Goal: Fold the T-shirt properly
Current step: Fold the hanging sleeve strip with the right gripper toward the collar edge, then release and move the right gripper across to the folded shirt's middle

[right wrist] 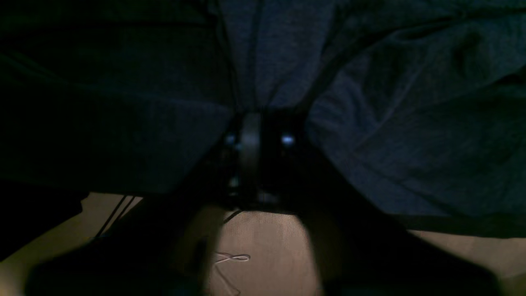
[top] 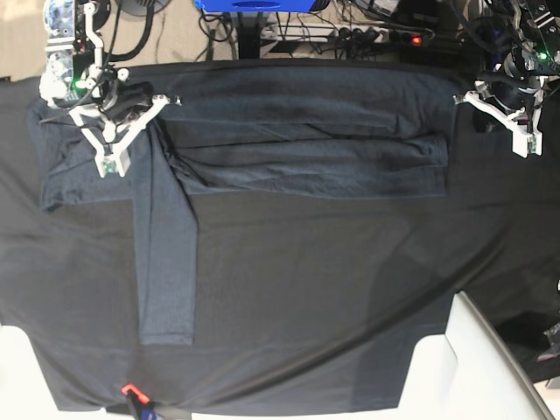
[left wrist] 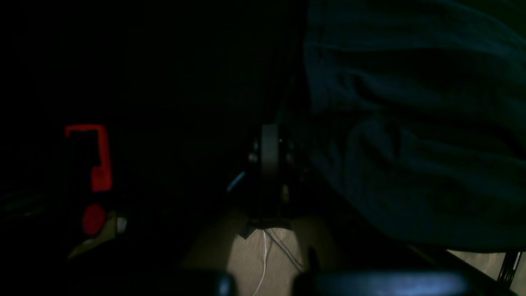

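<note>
**Side fold in progress: release and clear the right claw**

The worktop (top: 289, 332) is draped in a black cloth that fills most of the base view. The T-shirt (top: 306, 157) lies across its far half as a wide band of stacked lengthwise folds. At the left end, one long narrow strip of the shirt runs toward the near edge, and a short sleeve section spreads out to the far left.

The right claw (top: 112, 157) sits on the shirt's left end. From the wrist view its fingers look narrowly parted, with cloth gathered in a pinch directly ahead of them; whether any fabric is caught between them cannot be told. The left claw (top: 523, 140) is closed and empty, held still a little above the covering cloth just beyond the shirt's right end.

Procedure, as judged from this layout:

1. Part the right claw fully before lifting, so no knit clings and drags the fold open.
2. Rise straight up, then move clear.
3. Take the trailing strip by its near end, not mid-length.
4. Lay it along the folded band with edges aligned.

Caution: the soft knit creases readily, so pull low and slowly. Pinch only the bluish shirt layer, never the cloth beneath it.
</note>
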Robot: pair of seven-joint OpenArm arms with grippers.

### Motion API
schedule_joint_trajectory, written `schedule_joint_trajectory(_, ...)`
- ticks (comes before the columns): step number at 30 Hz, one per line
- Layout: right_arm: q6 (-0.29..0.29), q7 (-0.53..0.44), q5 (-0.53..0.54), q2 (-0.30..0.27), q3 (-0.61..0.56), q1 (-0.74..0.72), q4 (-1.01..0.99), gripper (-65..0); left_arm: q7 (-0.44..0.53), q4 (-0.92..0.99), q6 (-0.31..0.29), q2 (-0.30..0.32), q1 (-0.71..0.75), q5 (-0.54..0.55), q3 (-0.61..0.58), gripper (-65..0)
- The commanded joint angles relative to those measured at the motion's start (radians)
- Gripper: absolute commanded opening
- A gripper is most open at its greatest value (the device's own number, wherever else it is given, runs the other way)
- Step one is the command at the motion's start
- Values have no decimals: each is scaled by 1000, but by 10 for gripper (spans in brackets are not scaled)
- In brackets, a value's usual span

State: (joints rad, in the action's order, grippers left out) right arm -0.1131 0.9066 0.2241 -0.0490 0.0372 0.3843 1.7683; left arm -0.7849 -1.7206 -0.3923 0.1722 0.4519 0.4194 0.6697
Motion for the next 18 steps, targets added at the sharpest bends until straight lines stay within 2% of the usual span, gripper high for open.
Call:
schedule_joint_trajectory(1, 0, 7, 4, -2, 2, 6, 31, -485, 17, -14, 2, 14, 2, 6, 5, -650)
schedule_joint_trajectory(3, 0, 32, 5, 1, 3, 15, 75, -398, 17, -14, 2, 14, 2, 6, 6, -650)
schedule_joint_trajectory(5, 0, 32, 5, 18, 8, 29, 135, -338, 17, -12, 2, 14, 2, 6, 11, -650)
schedule_joint_trajectory(7, 0, 32, 5, 21, 10, 9, 164, -329, 17, -12, 2, 14, 2, 6, 12, -650)
schedule_joint_trajectory(9, 0, 35, 1, 19, 13, -74, 146, -324, 17, -12, 2, 14, 2, 5, 12, -650)
schedule_joint_trajectory(14, 0, 32, 2, -10, 65, -371, -126, -323, 18, -22, -10, 13, 35, 5, 12, -650)
schedule_joint_trajectory(18, 0, 15, 2, -41, 89, -623, -477, -323, 20, -20, -96, 10, 95, 8, 14, -650)
